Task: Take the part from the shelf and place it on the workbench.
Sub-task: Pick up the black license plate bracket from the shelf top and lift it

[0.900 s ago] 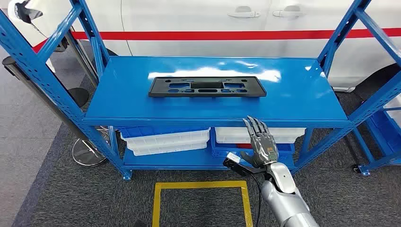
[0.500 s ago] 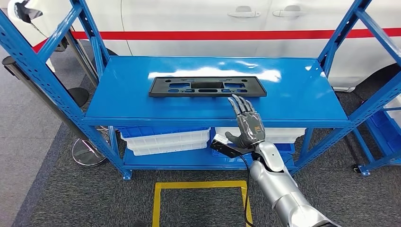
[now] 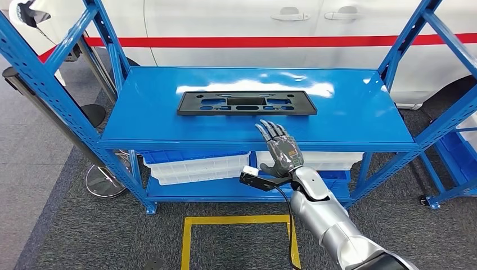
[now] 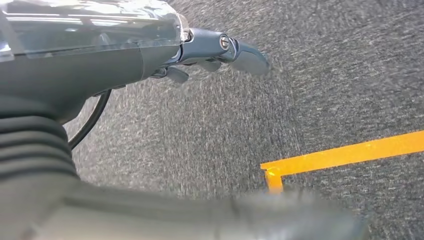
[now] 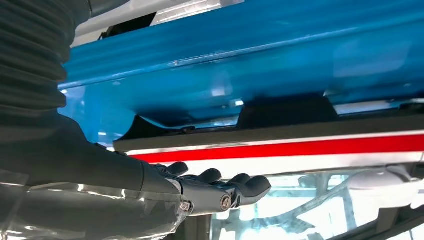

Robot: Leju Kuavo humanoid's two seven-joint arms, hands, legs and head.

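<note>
A flat black plastic part (image 3: 246, 103) with several cut-outs lies on the blue top shelf (image 3: 360, 115), near its middle. My right hand (image 3: 279, 148) hovers over the shelf's front edge just short of the part, fingers stretched out and apart, holding nothing. The right wrist view looks low across the shelf at the part (image 5: 280, 112), with my right hand (image 5: 215, 189) extended and empty. My left hand (image 4: 215, 50) hangs over grey carpet with its fingers stretched out, nothing in it.
The blue steel rack has slanted uprights (image 3: 45, 73) at both sides. White bins (image 3: 197, 167) sit on its lower level. A white car with a red stripe (image 3: 253, 41) stands right behind. A yellow taped square (image 3: 239, 220) marks the carpet in front.
My right hand has risen and moved left and forward, from below the shelf's front edge to just over it, closer to the black part.
</note>
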